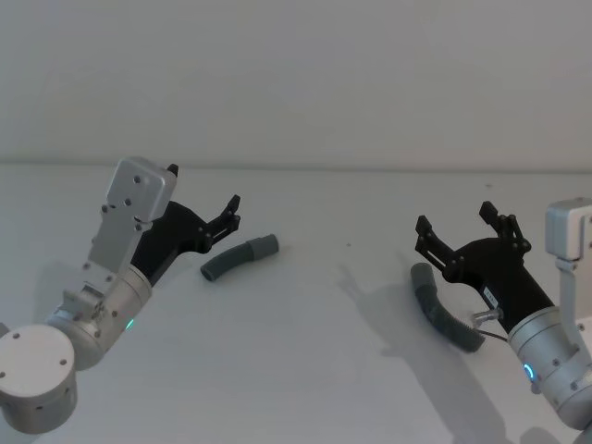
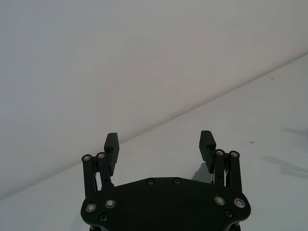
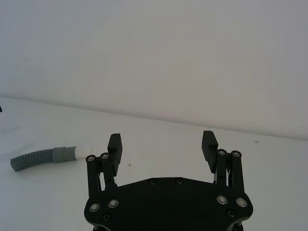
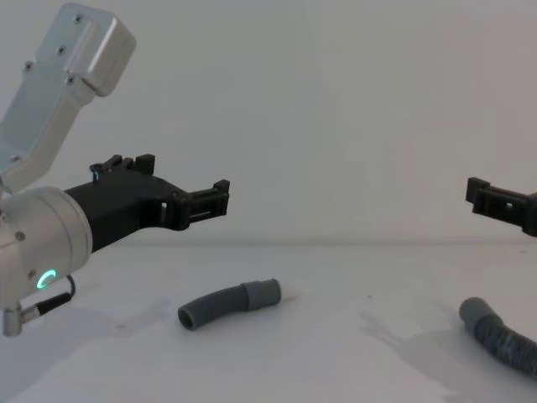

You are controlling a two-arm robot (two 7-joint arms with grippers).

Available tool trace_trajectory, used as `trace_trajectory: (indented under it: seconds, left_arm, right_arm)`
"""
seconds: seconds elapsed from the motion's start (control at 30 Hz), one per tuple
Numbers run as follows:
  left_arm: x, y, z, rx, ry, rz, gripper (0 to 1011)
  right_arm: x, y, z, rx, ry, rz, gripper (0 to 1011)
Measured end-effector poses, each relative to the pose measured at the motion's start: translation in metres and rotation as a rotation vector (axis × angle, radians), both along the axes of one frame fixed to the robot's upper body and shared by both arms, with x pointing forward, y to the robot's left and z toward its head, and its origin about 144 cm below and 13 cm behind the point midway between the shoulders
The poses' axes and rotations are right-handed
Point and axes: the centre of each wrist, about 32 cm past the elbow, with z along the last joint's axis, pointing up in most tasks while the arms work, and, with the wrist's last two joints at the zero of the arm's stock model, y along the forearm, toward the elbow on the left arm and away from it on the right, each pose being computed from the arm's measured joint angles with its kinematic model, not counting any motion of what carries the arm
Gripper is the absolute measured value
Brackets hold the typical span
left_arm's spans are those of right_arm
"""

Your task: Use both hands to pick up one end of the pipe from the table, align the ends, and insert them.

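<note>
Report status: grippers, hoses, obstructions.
Left gripper open, empty, near left hose. Right gripper open, empty, by right hose. Both hoses lying on table, apart, unjoined. Nothing between them.

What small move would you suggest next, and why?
Probably lower the open black two-finger left gripper onto the left dark-grey ribbed hose piece near its smooth grey cuff: both pieces lie ungrasped on the white table, and the right gripper hovers open over the right hose piece.
</note>
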Motion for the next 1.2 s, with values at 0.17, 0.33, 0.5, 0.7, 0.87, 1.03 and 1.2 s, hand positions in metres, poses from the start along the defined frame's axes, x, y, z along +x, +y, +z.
trace_trajectory:
  seconds: [0.17,0.33,0.5,0.7,0.87,1.03,1.2]
  left_arm:
    - [0.0,0.0,0.0,0.0,0.0,0.0,1001]
    - [0.0,0.0,0.0,0.0,0.0,0.0,1001]
    - [0.0,0.0,0.0,0.0,0.001,-0.001,1001]
    - [0.003,-0.007,0.006,0.013,0.004,-0.018,1001]
    - [0.008,-0.016,0.012,0.035,0.021,-0.048,1001]
    - [0.015,-0.028,0.022,0.064,0.058,-0.086,1001]
    - [0.021,-0.035,0.03,0.096,0.105,-0.12,1001]
  right_arm:
    - [0.0,0.0,0.0,0.0,0.0,0.0,1002]
    - [0.0,0.0,0.0,0.0,0.0,0.0,1002]
    - [0.0,0.0,0.0,0.0,0.0,0.0,1002]
    - [0.003,-0.005,0.0,-0.022,0.0,0.027,1002]
    - [0.008,-0.012,0.002,-0.049,0.0,0.059,1002]
    - [0.018,-0.026,0.005,-0.096,0.003,0.111,1002]
    - [0.026,-0.036,0.008,-0.138,0.014,0.157,1002]
